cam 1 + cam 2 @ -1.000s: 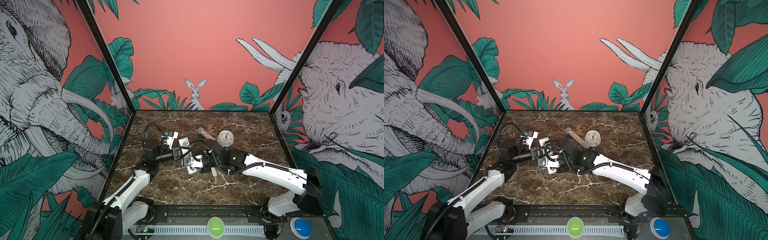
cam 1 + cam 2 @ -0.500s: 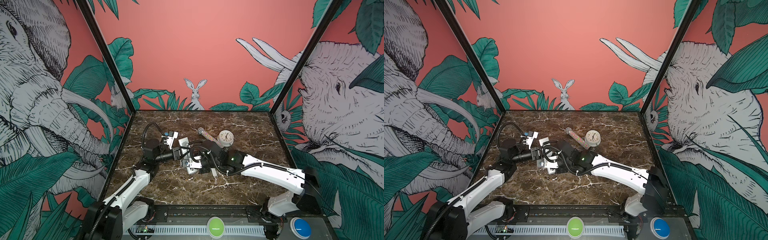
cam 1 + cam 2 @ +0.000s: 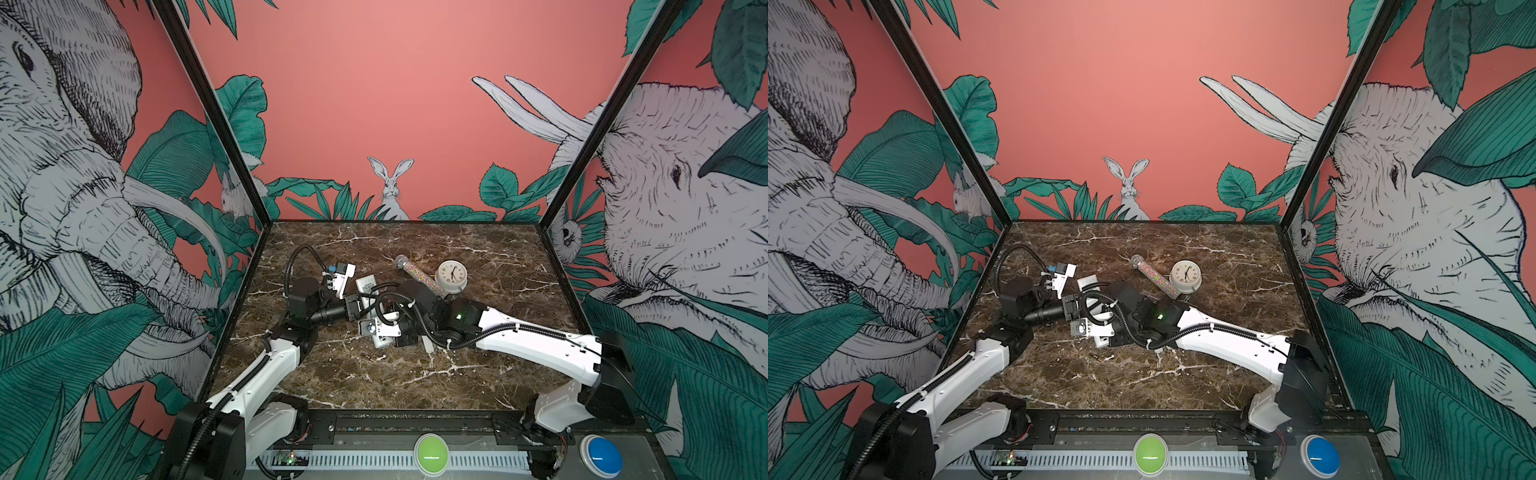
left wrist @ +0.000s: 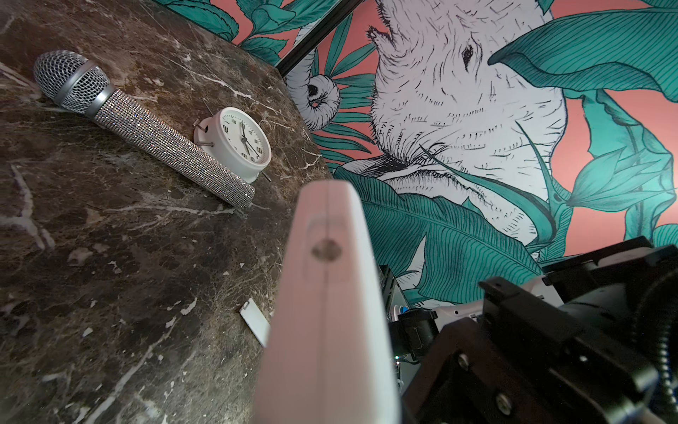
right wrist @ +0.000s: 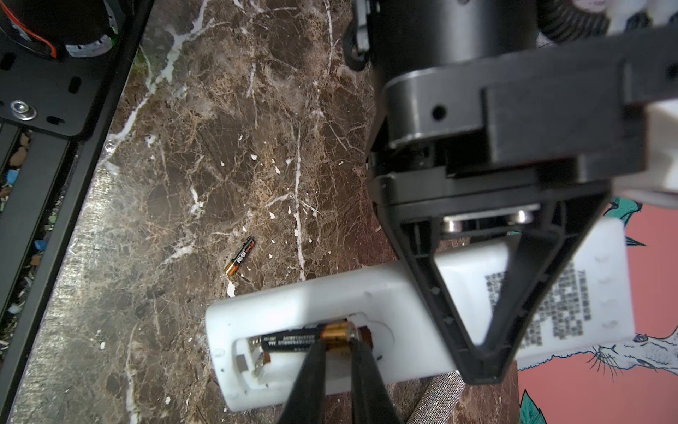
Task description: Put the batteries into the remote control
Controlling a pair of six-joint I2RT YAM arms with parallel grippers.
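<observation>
Jaws of the right gripper (image 5: 335,339) pinched a battery (image 5: 293,337) by its gold end inside the open remote control (image 5: 279,304), which the left gripper (image 5: 483,358) clamped.

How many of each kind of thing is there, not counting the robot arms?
batteries: 2
remote: 1
microphone: 1
clock: 1
battery cover: 1
total: 6
</observation>
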